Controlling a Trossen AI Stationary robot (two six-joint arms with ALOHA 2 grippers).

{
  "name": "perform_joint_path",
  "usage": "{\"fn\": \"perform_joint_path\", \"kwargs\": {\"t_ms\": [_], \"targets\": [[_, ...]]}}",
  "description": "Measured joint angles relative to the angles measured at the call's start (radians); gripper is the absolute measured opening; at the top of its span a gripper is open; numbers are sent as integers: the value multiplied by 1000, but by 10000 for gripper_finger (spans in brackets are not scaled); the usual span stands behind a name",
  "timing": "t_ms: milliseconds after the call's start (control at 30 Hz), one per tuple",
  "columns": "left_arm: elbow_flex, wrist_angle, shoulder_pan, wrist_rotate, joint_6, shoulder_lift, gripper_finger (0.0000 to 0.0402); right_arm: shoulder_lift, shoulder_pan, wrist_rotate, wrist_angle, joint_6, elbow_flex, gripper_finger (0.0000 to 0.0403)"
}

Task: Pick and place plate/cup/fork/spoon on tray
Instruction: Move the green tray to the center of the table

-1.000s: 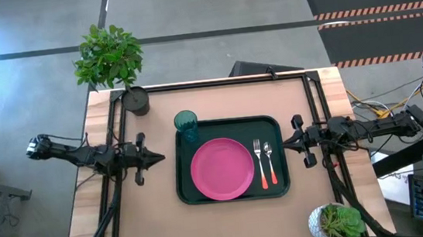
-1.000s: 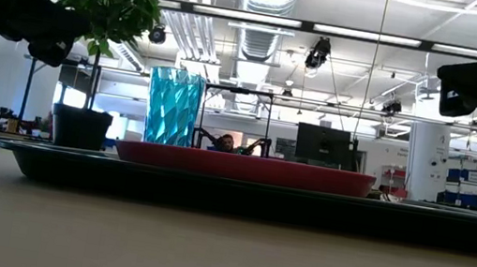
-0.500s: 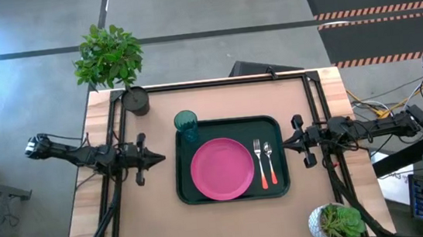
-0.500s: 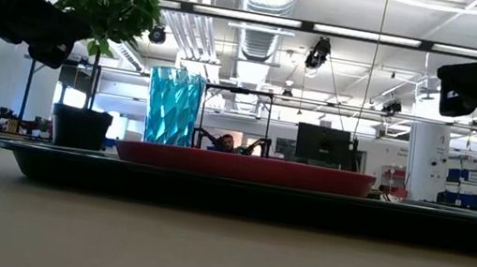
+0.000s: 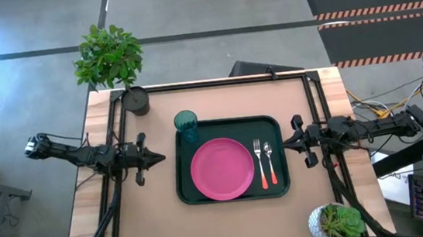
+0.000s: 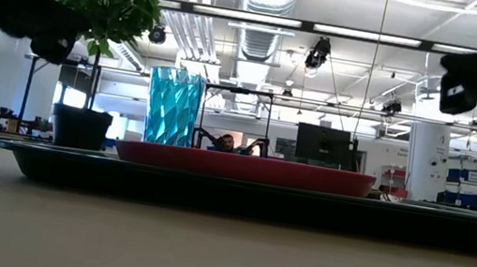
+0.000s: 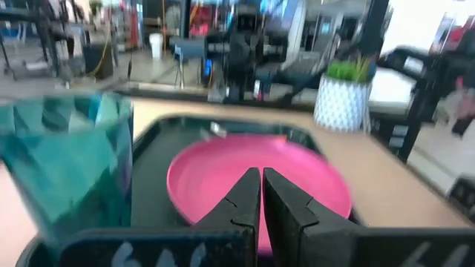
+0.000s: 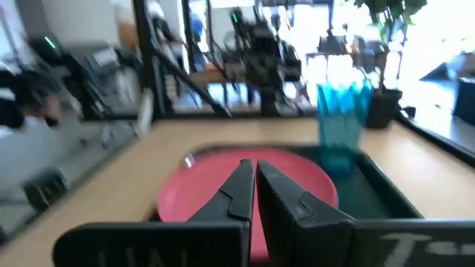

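Observation:
The dark tray (image 5: 228, 128) lies in the middle of the table. The pink plate (image 5: 222, 169) rests flat on it. The fork (image 5: 261, 164) with its orange-red handle and the spoon (image 5: 270, 163) lie side by side on the tray, right of the plate. The teal cup (image 5: 185, 123) stands upright at the tray's far left corner. My left gripper (image 5: 161, 159) is shut and empty, left of the tray. My right gripper (image 5: 287, 140) is shut and empty, right of the tray. Both hang above the table.
A leafy plant in a dark pot (image 5: 136, 100) stands at the table's far left corner. A white pot with a plant (image 5: 335, 223) stands at the near right edge. Black frame rails (image 5: 216, 81) run along the far edge and both sides.

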Motion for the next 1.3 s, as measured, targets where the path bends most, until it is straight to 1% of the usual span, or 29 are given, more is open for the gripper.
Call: {"fn": "perform_joint_path", "kwargs": {"t_ms": [100,167,300,367,433,567,667,767,867,967,1133,1300], "targets": [[5,83,0,0,17,0,0,0,0,-28,43,19,23,9],[24,65,0,0,35,2,0,0,0,-32,62,21,69,9],[93,69,0,6,56,2,0,22,0,-32,25,12,181,9],[138,50,0,7,60,9,0,57,0,-32,-34,10,245,9],[188,-24,0,13,60,22,0,107,0,-29,-126,26,320,9],[303,-158,0,18,61,83,0,262,0,-12,-268,59,481,9],[381,-222,0,21,85,131,0,383,0,-13,-372,52,595,9],[433,-254,0,44,127,163,0,470,0,-13,-494,90,673,9],[461,-269,0,56,133,169,0,520,0,-11,-559,178,696,9],[463,-277,0,71,132,161,0,536,0,-1,-621,284,686,9],[462,-276,0,97,132,143,0,538,0,64,-792,481,656,9],[462,-276,0,116,132,129,0,523,-1,66,-906,633,621,9]]}}
